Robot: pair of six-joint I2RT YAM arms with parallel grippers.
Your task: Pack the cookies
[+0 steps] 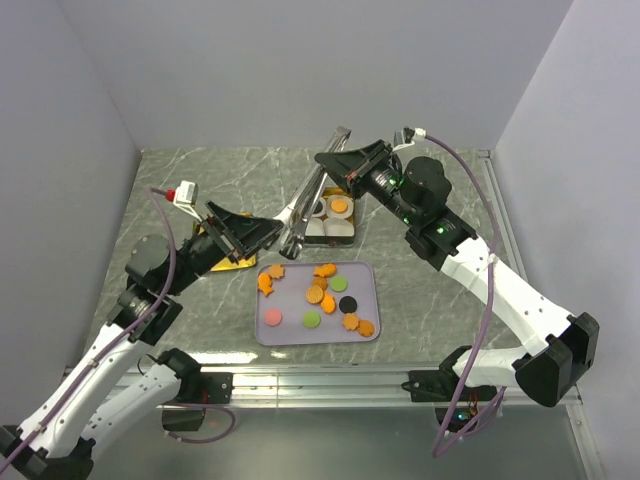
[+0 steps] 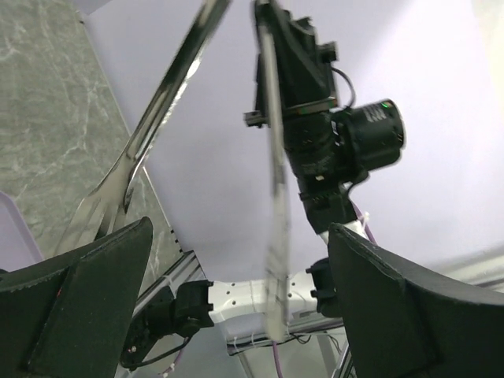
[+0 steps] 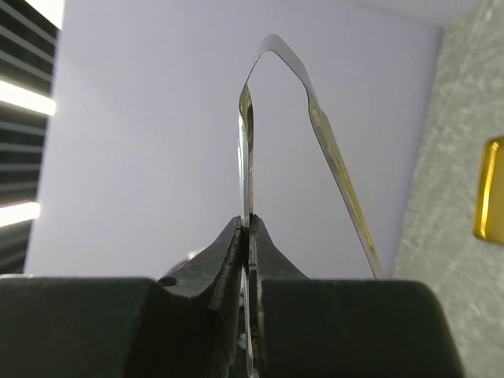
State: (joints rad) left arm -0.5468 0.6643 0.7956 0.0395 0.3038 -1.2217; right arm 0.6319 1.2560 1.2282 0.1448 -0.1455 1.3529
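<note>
The cookies [image 1: 322, 292], mostly orange with pink, green and black discs, lie loose on a lavender tray [image 1: 366, 270]. One orange cookie [image 1: 340, 206] sits in a white paper cup inside a dark box [image 1: 349, 232] behind the tray. My right gripper [image 1: 335, 160] [image 3: 249, 224] is shut on one arm of a pair of metal tongs [image 1: 306, 200] [image 3: 315, 110], held slanting above the box. My left gripper [image 1: 262, 235] [image 2: 240, 228] stands open at the tongs' lower tips. In the left wrist view one arm of the tongs [image 2: 272, 173] runs between my fingers without touching them.
A gold flat piece [image 1: 235, 263] [image 3: 490, 189] lies on the marble table under my left gripper, left of the tray. Grey walls close in the back and both sides. A metal rail [image 1: 320, 378] runs along the near edge.
</note>
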